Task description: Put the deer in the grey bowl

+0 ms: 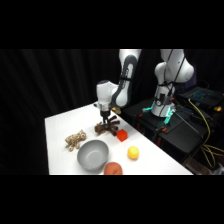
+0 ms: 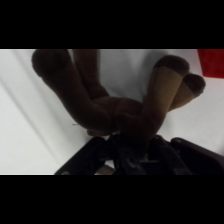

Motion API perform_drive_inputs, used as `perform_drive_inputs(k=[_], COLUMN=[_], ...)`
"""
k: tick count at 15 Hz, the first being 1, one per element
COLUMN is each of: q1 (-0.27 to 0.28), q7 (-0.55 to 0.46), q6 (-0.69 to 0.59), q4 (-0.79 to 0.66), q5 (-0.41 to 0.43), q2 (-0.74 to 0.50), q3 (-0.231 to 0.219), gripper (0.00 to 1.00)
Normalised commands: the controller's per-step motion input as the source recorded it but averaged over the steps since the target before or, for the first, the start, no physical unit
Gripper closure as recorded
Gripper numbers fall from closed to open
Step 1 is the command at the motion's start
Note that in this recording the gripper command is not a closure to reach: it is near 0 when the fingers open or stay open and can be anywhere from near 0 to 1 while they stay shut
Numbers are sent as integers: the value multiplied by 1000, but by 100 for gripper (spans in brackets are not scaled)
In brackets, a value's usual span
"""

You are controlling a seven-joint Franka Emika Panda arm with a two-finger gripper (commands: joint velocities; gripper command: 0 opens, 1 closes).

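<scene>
Deer (image 2: 120,107): dark brown plush cloth, matt, short soft pile; darker brown fabric on the leg ends. Spotted plush animal (image 1: 75,140): tan fuzzy cloth. Grey bowl (image 1: 93,155): smooth, faintly glossy walls. Table (image 1: 60,127): white, smooth, matt. Arm (image 1: 127,75): glossy white hard shell. Yellow ball (image 1: 133,152): smooth skin.

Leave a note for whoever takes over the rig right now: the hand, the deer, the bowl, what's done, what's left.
Hand: down on the dark brown soft toy deer; whether it is closed on it cannot be told.
Deer: on the white table, legs splayed, beside a small red block.
Plain round grey bowl: empty, nearer the camera, between a tan spotted plush animal and a yellow ball.
Done: hand has reached the deer.
Left: lift the deer, carry it to the bowl, release it inside.
</scene>
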Motion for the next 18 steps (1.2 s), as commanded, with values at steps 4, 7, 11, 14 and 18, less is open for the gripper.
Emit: perform_drive_inputs(k=[4,7,11,14,18], q1=[94,119,48,92,124], q7=[142,180,-71,-286,-199], q6=[-501,-647,-597,-454,-188], q4=[-62,-15,179,420,543], q5=[-280,-379,-30,340,170], q2=[-562,-727,-455,5,284], q3=[-175,-185,57,165,142], gripper=[67,67,65,65,65])
